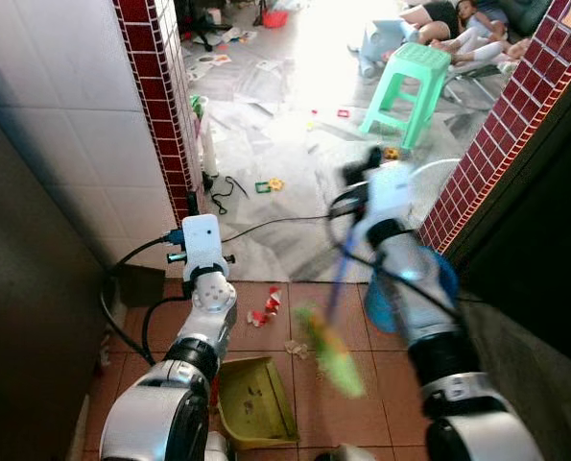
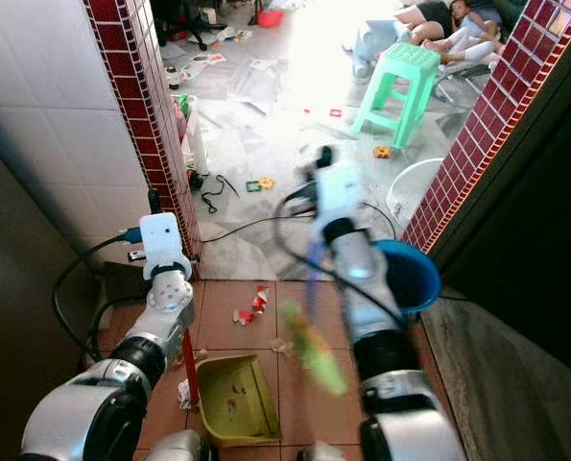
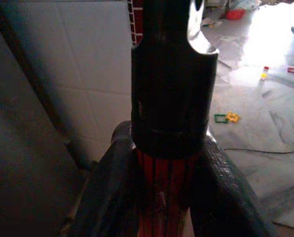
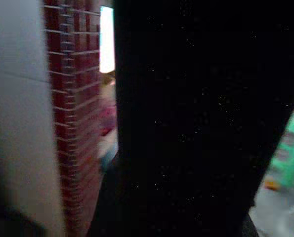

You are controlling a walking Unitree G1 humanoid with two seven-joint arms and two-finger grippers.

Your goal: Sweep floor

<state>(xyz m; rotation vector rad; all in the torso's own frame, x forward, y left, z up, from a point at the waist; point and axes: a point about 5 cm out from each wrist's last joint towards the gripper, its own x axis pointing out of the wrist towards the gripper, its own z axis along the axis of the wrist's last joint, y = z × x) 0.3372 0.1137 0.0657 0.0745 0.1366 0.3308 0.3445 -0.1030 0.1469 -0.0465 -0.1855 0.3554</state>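
Left jaws clamped on red dustpan handle (image 3: pixel 167 197), upright | right jaws unreadable | blurred green broom (image 1: pixel 331 348) slanting floorward

Red scraps (image 1: pixel 264 309) and a yellow dustpan (image 1: pixel 256 403) lie on the terracotta floor (image 1: pixel 381 365).

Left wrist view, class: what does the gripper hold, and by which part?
The left gripper is closed around the red handle of the dustpan, just below the handle's black cap.

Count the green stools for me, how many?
1. The stool stands on the grey floor beyond the brick doorway, near people resting. Others may be hidden behind the walls.
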